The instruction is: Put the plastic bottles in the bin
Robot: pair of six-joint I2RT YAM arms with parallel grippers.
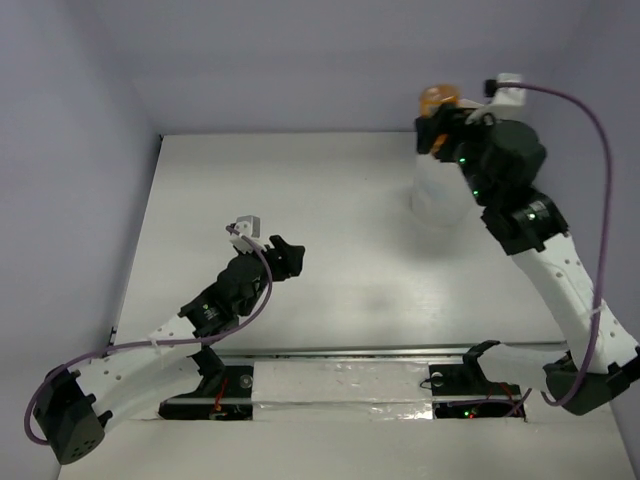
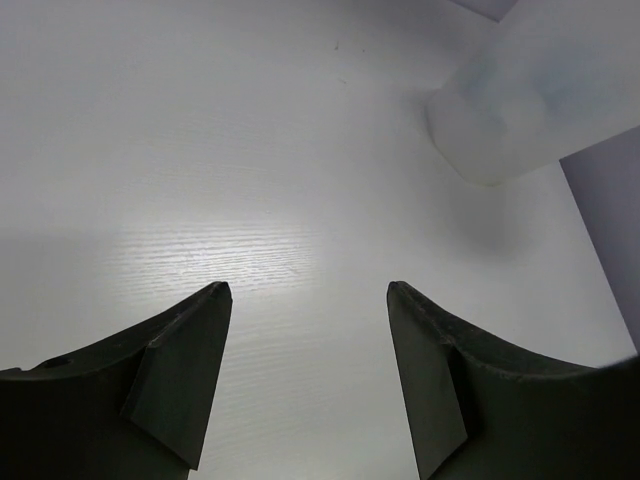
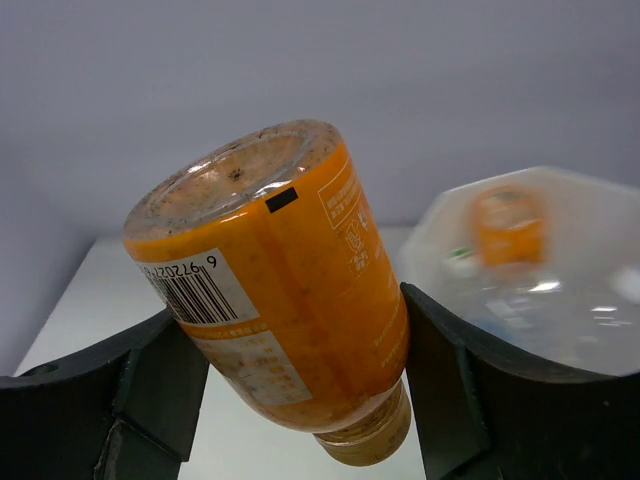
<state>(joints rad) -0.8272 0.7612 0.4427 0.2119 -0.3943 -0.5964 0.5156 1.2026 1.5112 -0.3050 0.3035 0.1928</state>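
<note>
Left gripper (image 2: 308, 300) fingers spread apart above bare white table (image 2: 200, 150), nothing between them, translucent white bin (image 2: 530, 95) standing at upper right.

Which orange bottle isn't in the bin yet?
The orange bottle with the barcode, gripped by the right end effector. The other orange bottle already sits inside the bin.

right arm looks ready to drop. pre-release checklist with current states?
1. Grip: right gripper clamps the orange bottle from both sides, cap tilted downward: ok.
2. Bottle above the bin opening: in the wrist view the bin sits off to one side: cannot tell.
3. Room in bin: the bottles inside lie below the rim: ok.
4. Left gripper open, empty, over bare table, away from the bin: ok.
</note>
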